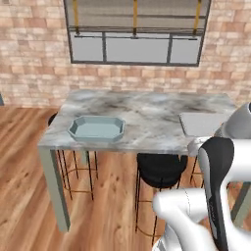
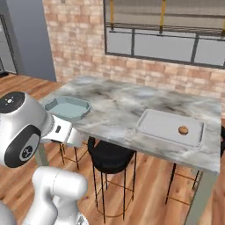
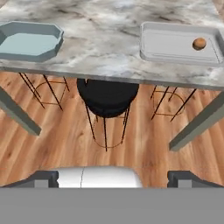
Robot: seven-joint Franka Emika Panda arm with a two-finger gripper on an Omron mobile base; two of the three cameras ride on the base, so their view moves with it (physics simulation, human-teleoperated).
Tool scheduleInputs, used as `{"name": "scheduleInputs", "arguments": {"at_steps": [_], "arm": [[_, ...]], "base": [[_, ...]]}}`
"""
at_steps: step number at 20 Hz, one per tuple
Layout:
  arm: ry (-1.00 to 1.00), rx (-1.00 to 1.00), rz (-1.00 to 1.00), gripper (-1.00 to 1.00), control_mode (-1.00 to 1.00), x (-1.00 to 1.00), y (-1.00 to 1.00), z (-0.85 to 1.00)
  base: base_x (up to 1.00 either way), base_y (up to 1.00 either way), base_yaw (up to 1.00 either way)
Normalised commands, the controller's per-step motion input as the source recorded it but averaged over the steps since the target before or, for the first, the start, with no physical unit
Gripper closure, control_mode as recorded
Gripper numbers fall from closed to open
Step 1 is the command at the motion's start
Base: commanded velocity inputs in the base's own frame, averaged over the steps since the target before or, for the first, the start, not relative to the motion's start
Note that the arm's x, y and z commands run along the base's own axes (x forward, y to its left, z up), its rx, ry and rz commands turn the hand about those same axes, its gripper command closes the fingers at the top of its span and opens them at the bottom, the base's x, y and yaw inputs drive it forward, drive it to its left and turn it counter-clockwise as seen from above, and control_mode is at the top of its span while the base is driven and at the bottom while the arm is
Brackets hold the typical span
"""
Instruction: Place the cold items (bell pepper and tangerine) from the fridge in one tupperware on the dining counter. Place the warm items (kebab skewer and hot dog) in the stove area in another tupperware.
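Brick wall w/ window behind a marble counter (image 1: pixel 147 117); wood floor, black stool (image 3: pixel 107 96) tucked under.

On the counter: blue-grey tub (image 1: pixel 96 129) at the left, empty as far as I can see. Grey tray-type tub (image 2: pixel 170 127) at the right w/ the tangerine (image 2: pixel 183 130) sitting inside, near its far-right corner. Pepper, skewer, hot dog: can't spot them here.

Gripper (image 3: pixel 113 177) is low, in front of the counter edge, jaws spread wide, nothing between them.

Handling guess: tangerine is light, round, smooth, so prone to roll; slightly soft, don't crush. Best taken from above, across its widest part. Tubs are prob. light and stiff; a nudge could slide them on the marble.
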Motion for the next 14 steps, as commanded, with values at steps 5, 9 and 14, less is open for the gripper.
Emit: {"name": "scheduleInputs", "arguments": {"at_steps": [5,9,14], "arm": [[0.00,0.00,0.00,-1.00,1.00,0.00,0.00,0.00],[0.00,0.00,0.00,-1.00,1.00,0.00,0.00,0.00],[0.00,0.00,0.00,-1.00,1.00,0.00,0.00,0.00]], "base": [[-0.24,1.00,0.60],[-0.07,1.00,0.59],[0.34,0.99,0.45]]}}
